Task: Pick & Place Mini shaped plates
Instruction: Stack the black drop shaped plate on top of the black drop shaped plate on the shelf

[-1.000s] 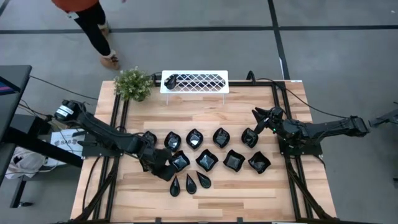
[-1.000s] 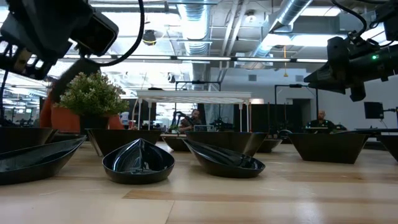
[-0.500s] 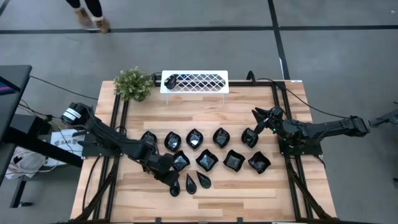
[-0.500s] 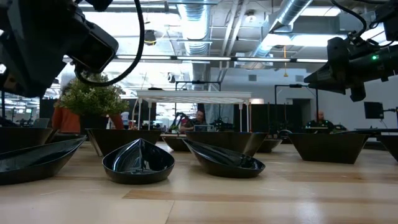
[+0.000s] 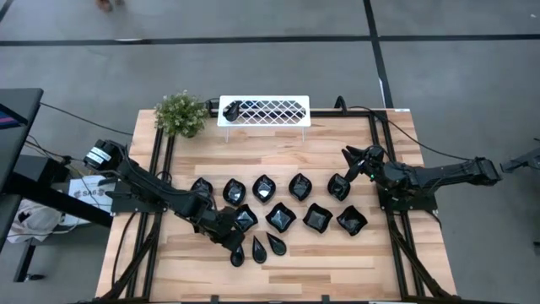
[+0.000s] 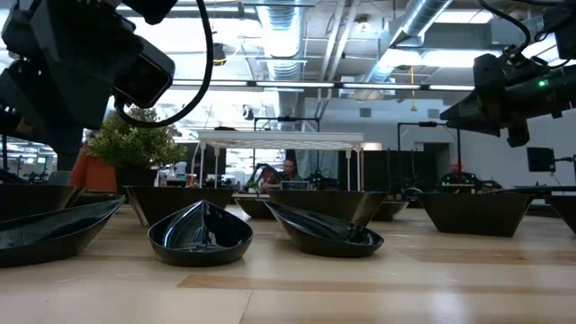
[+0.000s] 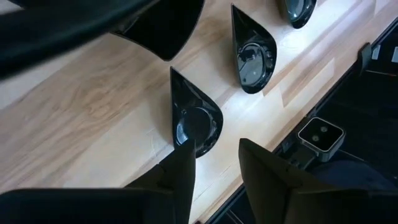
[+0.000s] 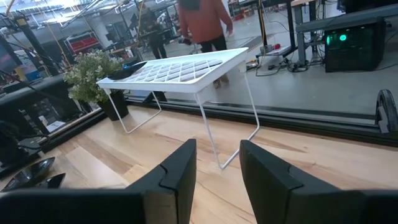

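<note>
Black glossy little plates [image 5: 278, 217] lie in rows on my pale wooden surface [image 5: 337, 253], and I place everything by the white rack [image 5: 264, 111] standing at the far edge. On top of the rack, at its end nearest the potted plant [image 5: 180, 113], one dark plate [image 5: 232, 108] already sits. Well in front of the rack runs a row of rounded leaf-like plates [image 5: 264, 187]; behind that, further from the rack, a row of wavy-edged square ones [image 5: 317, 217]; furthest from the rack lie three slim teardrop plates [image 5: 256, 248].

My left pincer [image 5: 231, 239] is low over the surface at the plant-side end of the teardrop group. From its wrist camera I see its two dark fingers [image 7: 180, 180] parted by a modest gap, holding nothing. The rounded end of a teardrop plate [image 7: 194, 122] lies just ahead of them, close against one fingertip; I cannot tell whether it touches. A second teardrop [image 7: 252, 55] lies beside it, a little apart.

My right pincer [image 5: 353, 160] hangs above the surface on the far side from the plant, near the last leaf-shaped plate [image 5: 338, 187] of that row. Its wrist camera faces the rack, and its fingers [image 8: 179, 171] stand apart with nothing between them.

Beyond the rack, in the room, a person in an orange top [image 8: 202, 15] stands.
</note>
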